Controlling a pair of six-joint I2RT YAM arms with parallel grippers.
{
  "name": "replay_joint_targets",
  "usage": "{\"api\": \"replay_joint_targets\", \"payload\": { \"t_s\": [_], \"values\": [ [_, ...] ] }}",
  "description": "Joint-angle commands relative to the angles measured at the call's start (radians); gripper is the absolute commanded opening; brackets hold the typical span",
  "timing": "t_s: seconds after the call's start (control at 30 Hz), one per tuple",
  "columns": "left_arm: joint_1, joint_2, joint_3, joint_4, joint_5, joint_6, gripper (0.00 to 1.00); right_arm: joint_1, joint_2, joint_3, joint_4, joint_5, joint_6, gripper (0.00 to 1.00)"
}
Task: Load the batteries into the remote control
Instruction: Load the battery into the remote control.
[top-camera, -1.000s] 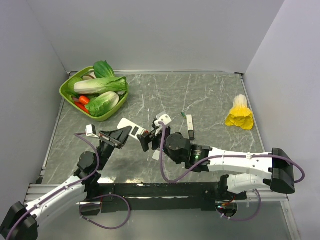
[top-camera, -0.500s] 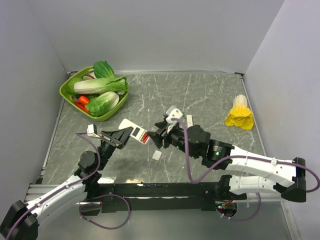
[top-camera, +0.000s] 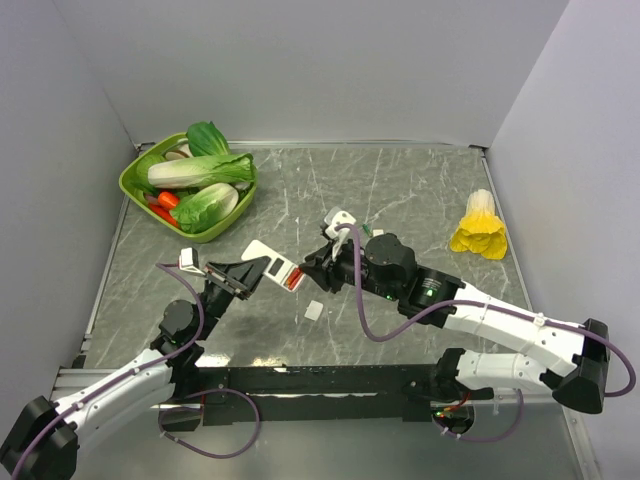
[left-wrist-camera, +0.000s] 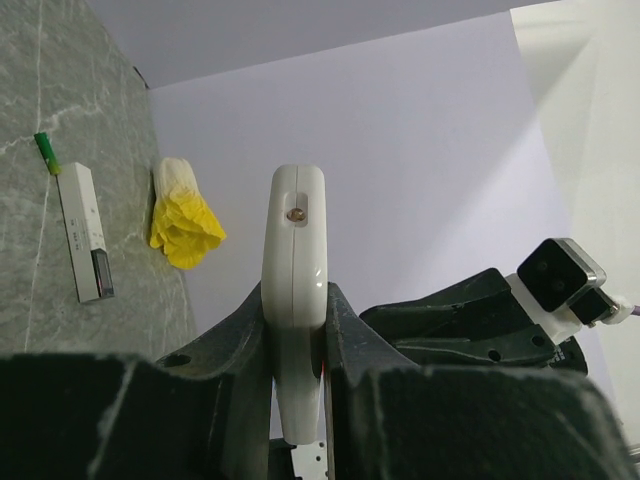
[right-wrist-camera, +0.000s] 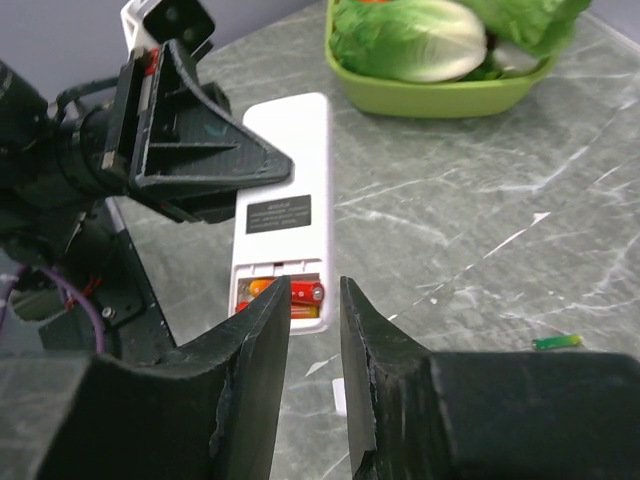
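Pinched by its flat faces in the left gripper (top-camera: 250, 270): the small white rectangular plastic remote control (right-wrist-camera: 280, 225), plain labelled back turned toward the other arm, probably to present the open bay. Seated in that bay, at the remote's free end: two tiny orange-red cylindrical batteries (right-wrist-camera: 300, 292). Just beyond that end, the right gripper (right-wrist-camera: 312, 300), fingers a narrow gap apart and nothing visibly between them, likely poised to press the cells home. Near the remote's free end, a small white square piece (top-camera: 313, 311), perhaps the cover.

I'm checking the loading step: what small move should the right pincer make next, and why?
Probably ease the right pincer forward to press the batteries flat: both seem to lie in the open bay of the remote control, just beyond the pincer's tips.
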Motion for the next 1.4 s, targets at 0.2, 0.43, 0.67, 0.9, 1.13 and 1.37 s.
{"api": "replay_joint_targets", "payload": {
  "t_s": [0.2, 0.43, 0.67, 0.9, 1.13, 1.37],
  "values": [
    [-0.003, 0.005, -0.058, 0.059, 0.02, -0.003, 0.02, -0.011, 0.06, 0.018, -0.013, -0.068, 0.026, 0.34],
    [-0.003, -0.004, -0.058, 0.054, 0.02, 0.0, 0.01, -0.013, 0.077, 0.01, -0.002, -0.059, 0.034, 0.32],
    [-0.003, 0.007, -0.058, 0.069, 0.024, 0.0, 0.02, -0.014, 0.086, 0.012, -0.002, -0.078, 0.032, 0.29],
    [-0.003, 0.007, -0.05, 0.074, 0.03, 0.012, 0.02, -0.014, 0.105, 0.021, -0.017, -0.101, 0.023, 0.25],
    [-0.003, 0.002, -0.054, 0.109, 0.029, 0.026, 0.02, -0.013, 0.129, 0.032, -0.046, -0.105, 0.034, 0.18],
    [-0.003, -0.036, -0.065, 0.132, 0.007, 0.045, 0.02, -0.014, 0.152, 0.033, -0.08, -0.124, 0.046, 0.1]
  ]
}}
